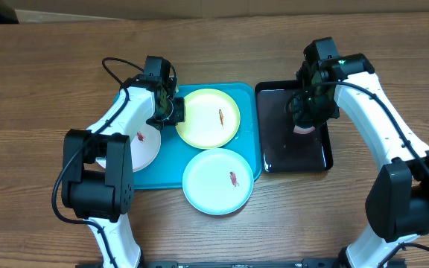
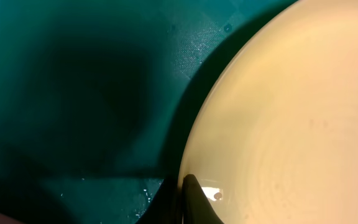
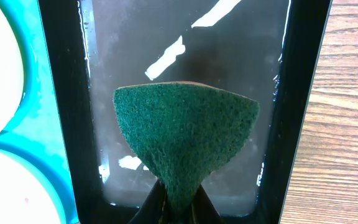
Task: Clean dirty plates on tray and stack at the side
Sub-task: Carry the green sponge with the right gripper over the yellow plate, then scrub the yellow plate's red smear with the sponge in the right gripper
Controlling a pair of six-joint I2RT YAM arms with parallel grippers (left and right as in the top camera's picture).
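The turquoise tray [image 1: 171, 160] holds three dirty plates, each with a red-brown smear. The yellow-green plate [image 1: 208, 117] is at the back. The light blue plate [image 1: 217, 181] is at the front and overhangs the tray's front edge. The white plate [image 1: 141, 149] is at the left, partly hidden by my left arm. My left gripper [image 1: 171, 112] is shut on the yellow-green plate's left rim; the left wrist view shows its fingers [image 2: 185, 200] pinching the plate [image 2: 291, 124] over the tray [image 2: 73, 81]. My right gripper [image 1: 307, 112] is shut on a green sponge [image 3: 185, 134], its fingers [image 3: 179, 208] above the black tray.
A glossy black tray [image 1: 281, 145] with a wet bottom stands right of the turquoise tray; its rim shows in the right wrist view [image 3: 61, 124]. Bare wooden table [image 1: 43, 82] lies to the left, the right and the front.
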